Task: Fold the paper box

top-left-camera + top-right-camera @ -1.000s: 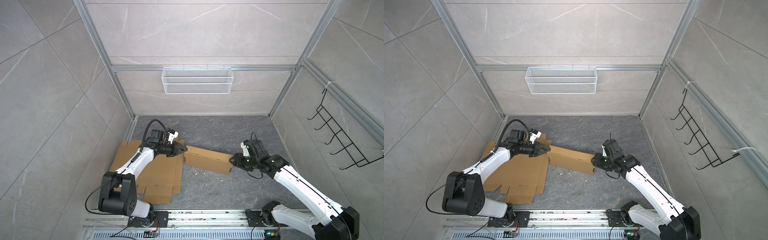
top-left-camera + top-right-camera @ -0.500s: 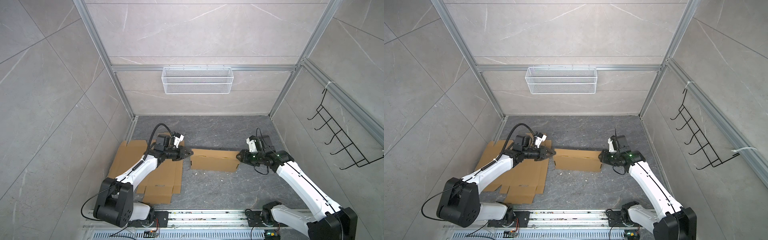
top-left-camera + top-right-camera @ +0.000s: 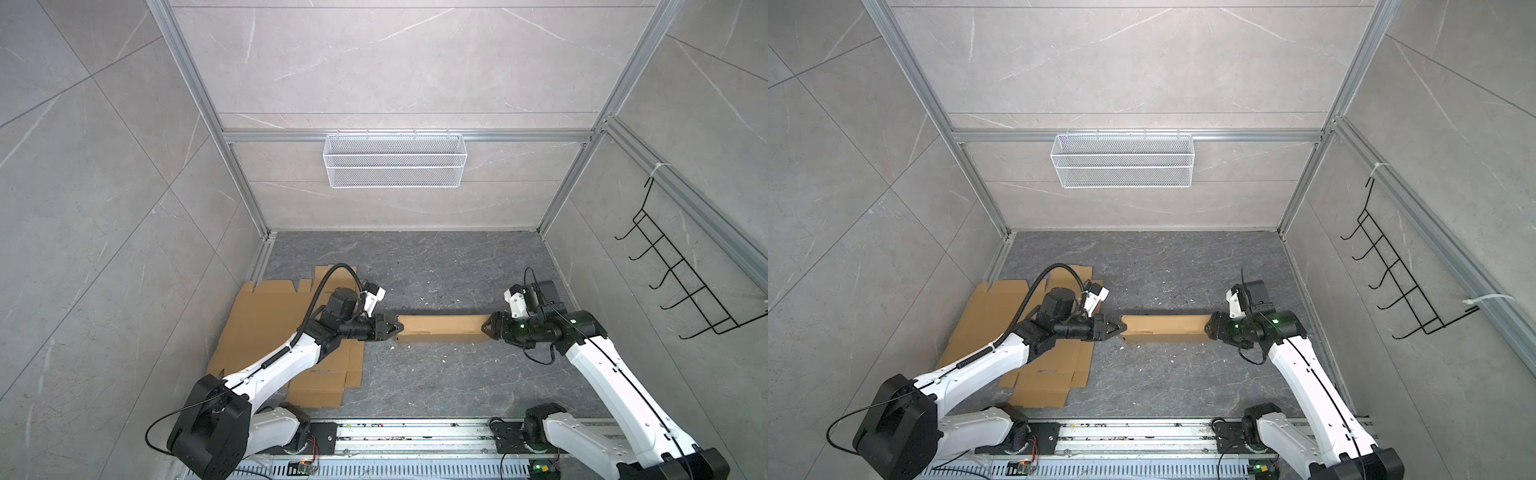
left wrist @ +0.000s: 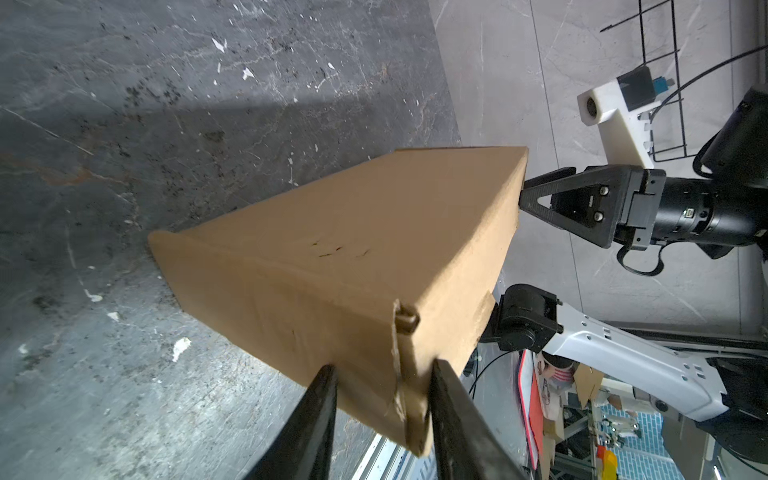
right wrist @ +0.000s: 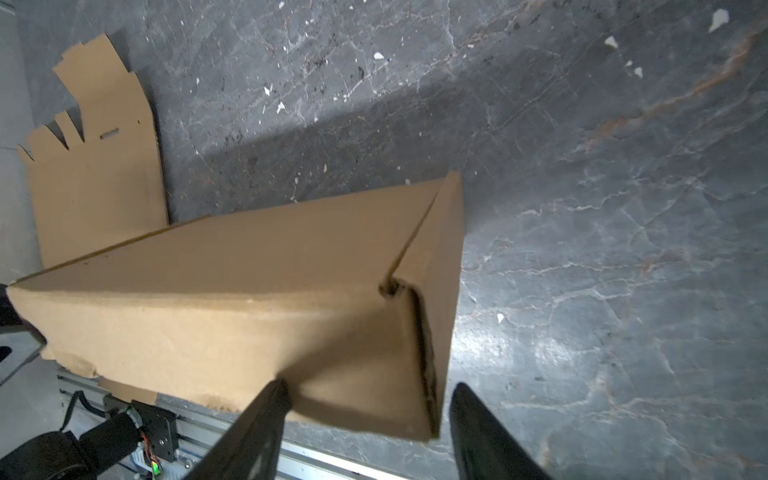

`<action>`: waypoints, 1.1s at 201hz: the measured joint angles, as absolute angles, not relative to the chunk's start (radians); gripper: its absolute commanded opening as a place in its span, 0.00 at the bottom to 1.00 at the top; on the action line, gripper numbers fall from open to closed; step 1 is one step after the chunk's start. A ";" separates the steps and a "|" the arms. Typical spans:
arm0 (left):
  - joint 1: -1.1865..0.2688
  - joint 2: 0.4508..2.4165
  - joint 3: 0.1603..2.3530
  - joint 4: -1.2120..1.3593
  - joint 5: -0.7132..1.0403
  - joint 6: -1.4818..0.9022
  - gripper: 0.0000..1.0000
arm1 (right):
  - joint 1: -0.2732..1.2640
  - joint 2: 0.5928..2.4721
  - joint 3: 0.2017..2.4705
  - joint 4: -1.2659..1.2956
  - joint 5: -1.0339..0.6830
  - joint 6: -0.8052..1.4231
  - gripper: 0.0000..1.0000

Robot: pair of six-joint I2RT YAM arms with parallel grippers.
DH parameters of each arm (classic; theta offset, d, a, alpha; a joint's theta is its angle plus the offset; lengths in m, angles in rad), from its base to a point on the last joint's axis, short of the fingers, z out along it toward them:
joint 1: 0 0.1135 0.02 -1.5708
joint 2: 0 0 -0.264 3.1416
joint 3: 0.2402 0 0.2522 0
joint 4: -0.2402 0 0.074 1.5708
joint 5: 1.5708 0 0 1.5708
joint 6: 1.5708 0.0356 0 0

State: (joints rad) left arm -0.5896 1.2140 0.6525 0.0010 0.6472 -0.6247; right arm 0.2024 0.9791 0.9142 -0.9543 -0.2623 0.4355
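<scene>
a: left claw [image 3: 397,328] first. both top views?
b: it meets the left end of the paper box [image 3: 440,330]. right claw [image 3: 484,326] meets the right end. the box spans the gap between them over the middle of the desk [image 3: 415,266]. flat cardboard [image 3: 266,324] lies at the left edge.
a: left wrist?
b: jaws partly apart, astride the box's [image 4: 353,249] near corner, both against it. squeezing or not, i can't tell.
a: right wrist?
b: jaws wide around the box [image 5: 249,291] end. one touches cardboard, the other stands clear, so nothing is gripped.
</scene>
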 measured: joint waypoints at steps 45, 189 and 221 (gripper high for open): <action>-0.664 1.200 0.568 -0.076 0.531 -0.627 0.53 | 0.202 0.903 0.980 -1.096 -0.205 0.435 0.75; -0.622 1.753 0.927 -0.054 0.503 -0.598 0.70 | 0.204 1.041 1.006 -0.899 -0.259 0.452 0.65; -0.654 1.847 1.023 -0.028 0.533 -0.600 0.64 | 0.204 1.066 1.006 -0.874 -0.259 0.452 0.64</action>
